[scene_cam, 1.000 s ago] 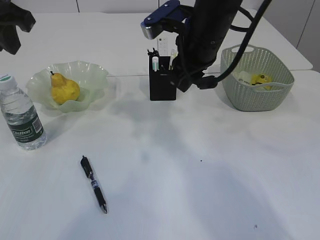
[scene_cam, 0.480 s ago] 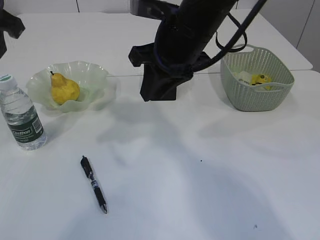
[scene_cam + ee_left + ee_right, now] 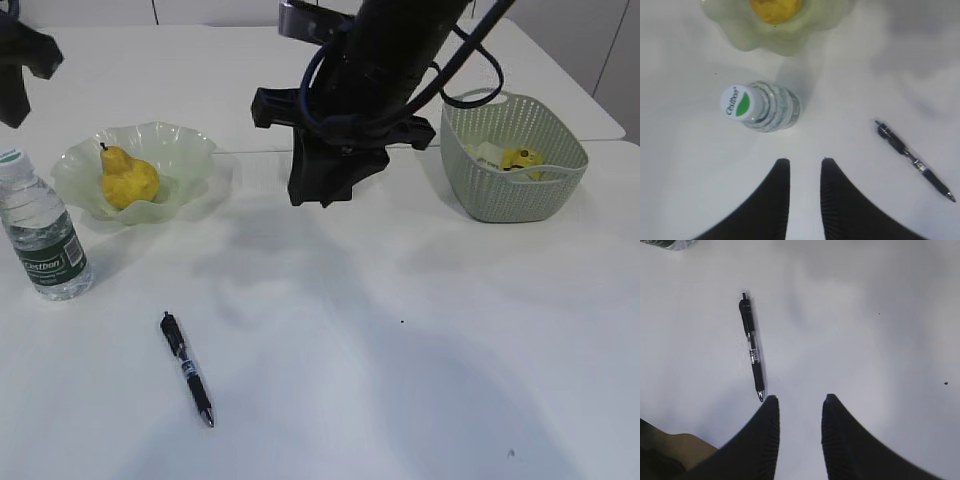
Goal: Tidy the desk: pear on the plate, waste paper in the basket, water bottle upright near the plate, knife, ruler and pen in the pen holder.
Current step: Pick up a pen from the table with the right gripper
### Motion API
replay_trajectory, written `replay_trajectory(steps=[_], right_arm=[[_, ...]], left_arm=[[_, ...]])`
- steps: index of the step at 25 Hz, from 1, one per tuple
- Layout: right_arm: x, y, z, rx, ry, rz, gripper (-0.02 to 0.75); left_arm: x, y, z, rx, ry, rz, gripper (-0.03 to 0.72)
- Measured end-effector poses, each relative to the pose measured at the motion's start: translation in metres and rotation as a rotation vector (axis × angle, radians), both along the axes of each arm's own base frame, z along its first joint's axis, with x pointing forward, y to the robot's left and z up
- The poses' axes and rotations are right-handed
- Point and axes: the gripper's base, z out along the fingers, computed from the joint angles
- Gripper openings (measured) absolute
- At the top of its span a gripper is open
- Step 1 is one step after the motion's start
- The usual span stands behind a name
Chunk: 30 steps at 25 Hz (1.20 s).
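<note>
Only the exterior view shows the basket (image 3: 515, 155) near the desk's (image 3: 400, 380) far right edge. Both grippers hang parted and empty: the pen (image 3: 752, 347) lies just beyond the right gripper (image 3: 799, 410), left of its fingers; the water bottle (image 3: 760, 106) stands upright beyond the left gripper (image 3: 804, 170).

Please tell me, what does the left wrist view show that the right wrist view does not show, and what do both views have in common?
Only the left wrist view shows the pear on the plate, the upright water bottle's white cap, and the left gripper, open and empty. Only the right wrist view shows the right gripper, open and empty, and only a corner of the bottle. Both views show the pen lying on the desk.
</note>
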Motion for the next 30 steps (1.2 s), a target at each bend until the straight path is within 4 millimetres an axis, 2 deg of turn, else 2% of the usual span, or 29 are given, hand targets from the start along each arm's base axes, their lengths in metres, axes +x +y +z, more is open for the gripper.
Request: replay_trajectory(steps=[7, 13, 18, 24, 27, 30], right_arm=[[-0.016, 0.027, -0.004, -0.016, 0.015, 0.048, 0.249], [-0.025, 0.050, -0.024, -0.042, 0.075, 0.050, 0.249], [-0.024, 0.056, -0.039, -0.048, 0.125, 0.025, 0.249], [-0.026, 0.060, -0.040, -0.029, 0.145, 0.025, 0.249], [-0.033, 0.068, -0.043, -0.041, 0.145, 0.050, 0.249], [-0.038, 0.081, -0.056, -0.060, 0.166, 0.080, 0.249]], left_arm=[[0.001, 0.005, 0.001, 0.057, -0.008, 0.007, 0.142], [0.001, 0.005, 0.001, 0.057, -0.008, 0.007, 0.142], [0.001, 0.005, 0.001, 0.057, -0.008, 0.007, 0.142], [0.001, 0.005, 0.001, 0.059, -0.008, 0.009, 0.142], [0.000, 0.008, 0.003, 0.080, -0.027, 0.027, 0.142], [-0.005, 0.016, 0.014, 0.117, -0.078, 0.054, 0.142]])
